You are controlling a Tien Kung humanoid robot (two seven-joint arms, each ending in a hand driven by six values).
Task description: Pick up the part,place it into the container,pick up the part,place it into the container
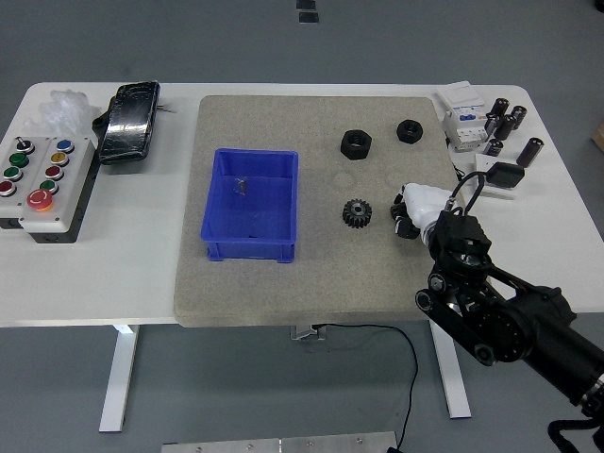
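Grey felt matting (283, 283) is laid over the white table (142, 274). At nine o'clock of centre a blue container (252, 204) is seen, a small grey part on its floor. A black gear (357, 213) lies just at its three o'clock, with two black nuts (357, 144) toward twelve. The right hand (413, 209) is positioned beside the gear; whether its fingers hold anything cannot be told. The first pick is judged to be in hand. A secure grasp, then a leftward carry over the container, is called for.

gear (357, 213) dark, flat on mat | nuts (357, 144), (411, 129) black, farther back | bin (250, 205) blue, open
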